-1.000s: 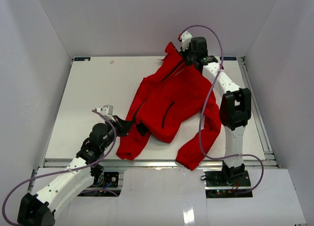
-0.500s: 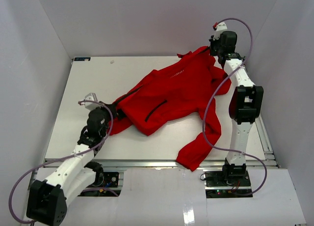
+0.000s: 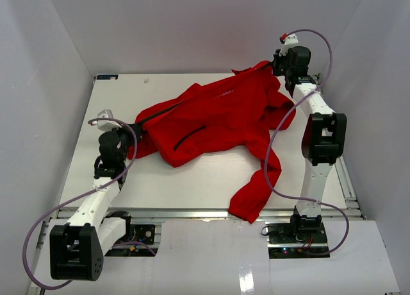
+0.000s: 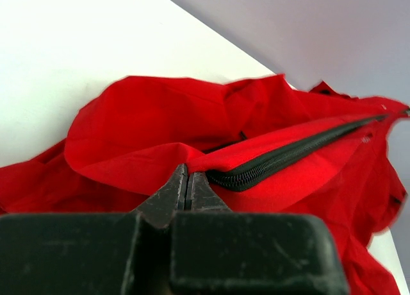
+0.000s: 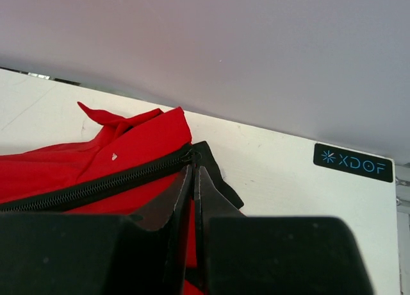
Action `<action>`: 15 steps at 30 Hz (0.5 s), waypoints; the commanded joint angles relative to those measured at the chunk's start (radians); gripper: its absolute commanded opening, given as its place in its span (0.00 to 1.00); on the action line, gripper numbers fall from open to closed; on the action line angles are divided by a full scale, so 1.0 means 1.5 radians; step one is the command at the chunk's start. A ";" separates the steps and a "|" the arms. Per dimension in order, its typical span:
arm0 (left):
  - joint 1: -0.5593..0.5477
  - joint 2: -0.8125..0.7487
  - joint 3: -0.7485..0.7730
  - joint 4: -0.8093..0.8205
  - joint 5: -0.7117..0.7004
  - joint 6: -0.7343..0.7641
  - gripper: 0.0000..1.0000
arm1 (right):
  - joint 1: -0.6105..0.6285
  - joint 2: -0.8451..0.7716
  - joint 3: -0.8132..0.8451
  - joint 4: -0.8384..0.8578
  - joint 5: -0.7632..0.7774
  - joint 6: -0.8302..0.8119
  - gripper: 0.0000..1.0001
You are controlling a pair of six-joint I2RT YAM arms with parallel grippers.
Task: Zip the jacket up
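Observation:
The red jacket (image 3: 218, 118) lies stretched across the table from near left to far right, one sleeve hanging toward the front edge. Its black zipper (image 4: 288, 155) runs closed along the stretched front and also shows in the right wrist view (image 5: 96, 186). My left gripper (image 3: 132, 129) is shut on the jacket's lower hem end (image 4: 192, 163). My right gripper (image 3: 277, 63) is shut on the jacket's collar end by the zipper's top (image 5: 195, 157), held up at the far right.
The white table (image 3: 128, 96) has a raised rail along its right edge (image 3: 333, 134) and grey walls close on three sides. A black XDOF label (image 5: 352, 162) sits at the table's far corner. The right arm's cable (image 3: 272, 160) hangs over the loose sleeve.
The two grippers have moved apart: the left toward the left edge, the right to the far right corner. The jacket has gone from bunched to stretched out between them.

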 commanded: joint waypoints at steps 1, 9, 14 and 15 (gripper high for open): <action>0.021 -0.052 -0.061 0.092 0.107 0.000 0.00 | -0.033 -0.070 -0.006 0.120 0.046 -0.042 0.08; -0.077 -0.094 -0.159 0.139 0.162 -0.029 0.00 | 0.030 -0.079 -0.026 0.094 0.113 -0.051 0.08; -0.223 -0.108 -0.202 0.102 0.020 -0.005 0.03 | 0.037 -0.078 -0.054 0.066 0.120 0.004 0.12; -0.223 -0.109 -0.203 0.084 0.000 -0.009 0.09 | 0.042 -0.082 -0.071 0.072 0.122 0.004 0.15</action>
